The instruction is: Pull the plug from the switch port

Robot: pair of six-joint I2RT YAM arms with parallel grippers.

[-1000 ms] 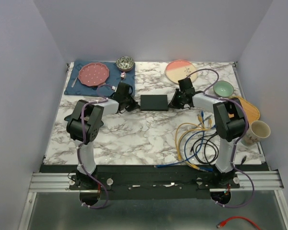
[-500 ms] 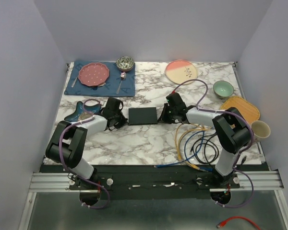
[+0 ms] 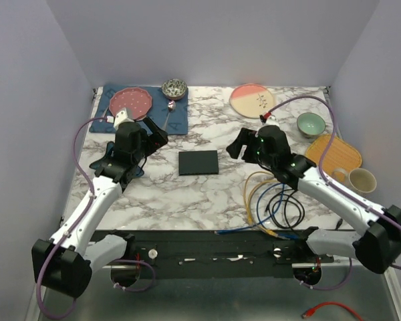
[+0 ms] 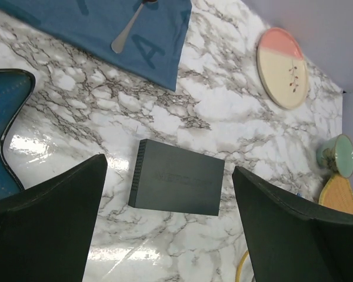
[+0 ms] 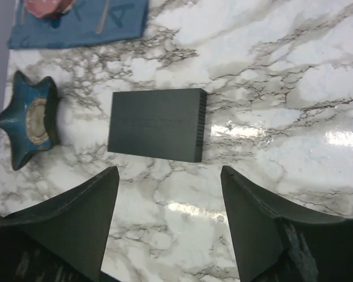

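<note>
The switch (image 3: 198, 162) is a flat matte-black box lying alone on the marble table (image 3: 187, 194). It also shows in the left wrist view (image 4: 176, 185) and the right wrist view (image 5: 157, 124). No cable runs into it, and its ports face away from every view. The plug cannot be told apart among the loose cables (image 3: 274, 197) at the right. My left gripper (image 3: 155, 142) hovers left of the switch, open and empty (image 4: 169, 165). My right gripper (image 3: 240, 150) hovers right of it, also open and empty (image 5: 169, 170).
A blue placemat (image 3: 140, 110) at the back left carries a red plate (image 3: 131, 102) and a spoon, with a patterned bowl (image 3: 174, 87) beside it. A blue star dish (image 5: 29, 120) lies under my left arm. A pink plate (image 3: 252, 99), green bowl (image 3: 311, 124), orange tray (image 3: 334, 152) and mug (image 3: 361, 179) stand at the right.
Both grippers were low and closed in against the switch's ends. They have since opened wide, risen and drawn back. The switch now lies free, nearer the front than a second ago.
</note>
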